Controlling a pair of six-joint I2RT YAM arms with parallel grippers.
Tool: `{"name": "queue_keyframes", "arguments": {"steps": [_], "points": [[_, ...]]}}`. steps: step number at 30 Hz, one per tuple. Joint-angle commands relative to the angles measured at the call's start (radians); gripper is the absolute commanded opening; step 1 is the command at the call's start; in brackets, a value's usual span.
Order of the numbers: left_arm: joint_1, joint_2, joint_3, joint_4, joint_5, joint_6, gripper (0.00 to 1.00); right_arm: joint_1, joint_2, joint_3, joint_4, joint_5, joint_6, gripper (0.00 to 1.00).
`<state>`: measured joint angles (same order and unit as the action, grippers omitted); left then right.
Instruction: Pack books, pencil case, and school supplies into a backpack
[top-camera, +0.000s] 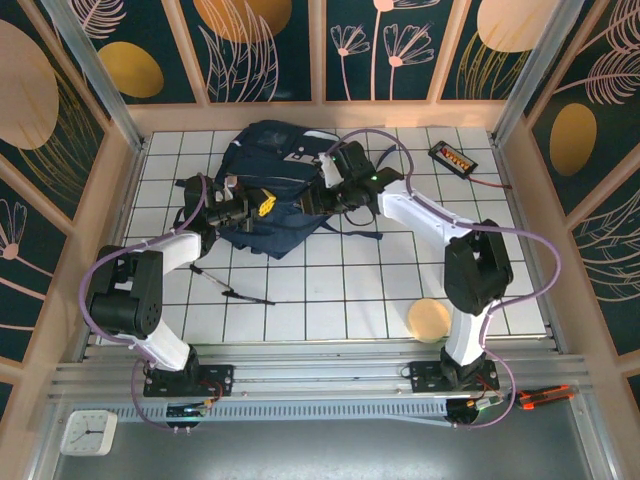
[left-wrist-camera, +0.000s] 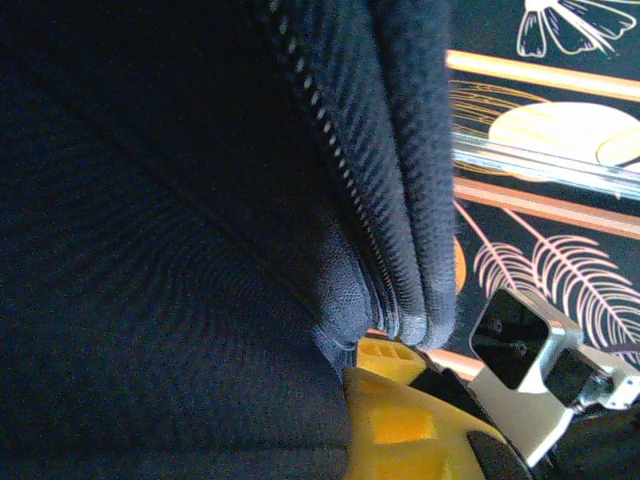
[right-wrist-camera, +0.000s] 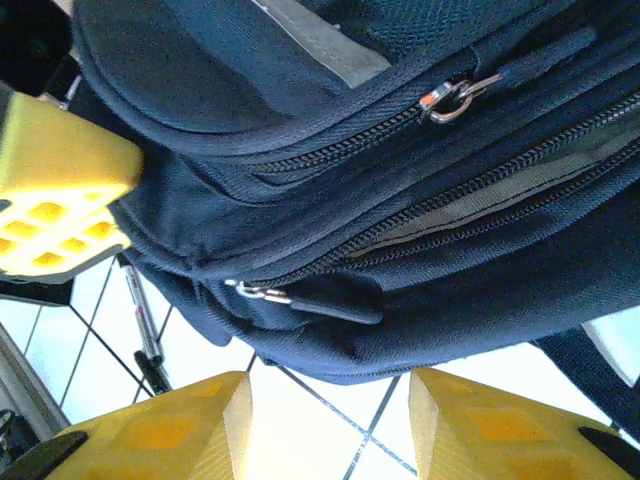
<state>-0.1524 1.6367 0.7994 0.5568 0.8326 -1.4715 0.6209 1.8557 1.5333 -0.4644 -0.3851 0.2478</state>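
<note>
Top external view: backpack (top-camera: 268, 175) lies on tabletop (top-camera: 330, 290), upper centre of frame; left gripper (top-camera: 262, 208) closed, pinching fabric near backpack's middle. Right wrist view: right gripper (right-wrist-camera: 330, 395) at bottom of frame, jaws apart, holding nothing, just below backpack's edge; pen (right-wrist-camera: 140, 325) on tabletop, lower left, beside backpack.

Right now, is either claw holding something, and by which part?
The left claw is shut on the backpack, pinching a fold of fabric beside its zip. The right claw is open and holds nothing.
</note>
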Motion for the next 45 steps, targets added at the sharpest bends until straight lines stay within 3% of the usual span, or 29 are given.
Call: {"name": "queue_keyframes", "arguments": {"steps": [1,17,26,35,40,43,44,45], "points": [[0.006,0.011,0.055,0.081,0.018,-0.041,0.00,0.003,0.050,0.040,-0.006,-0.023,-0.040,0.45],[0.005,0.035,0.063,0.084,0.029,-0.044,0.00,0.009,0.236,0.249,-0.023,-0.078,-0.038,0.47],[0.007,0.041,0.067,0.084,0.030,-0.040,0.00,0.019,0.223,0.239,-0.008,-0.014,-0.026,0.00],[0.041,-0.002,0.127,-0.193,0.003,0.188,0.00,-0.048,0.064,0.036,-0.069,0.235,0.000,0.00],[0.054,-0.018,0.153,-0.276,0.000,0.263,0.00,-0.110,0.014,-0.040,-0.069,0.242,-0.003,0.00],[0.054,-0.027,0.130,-0.217,0.010,0.224,0.00,-0.113,0.006,-0.029,0.007,0.090,0.000,0.00],[0.054,-0.027,0.119,-0.185,0.019,0.200,0.00,-0.096,-0.005,-0.034,0.062,0.037,0.010,0.13],[0.054,-0.022,0.116,-0.166,0.028,0.185,0.00,-0.080,-0.011,-0.036,0.101,0.026,0.019,0.33]]}}
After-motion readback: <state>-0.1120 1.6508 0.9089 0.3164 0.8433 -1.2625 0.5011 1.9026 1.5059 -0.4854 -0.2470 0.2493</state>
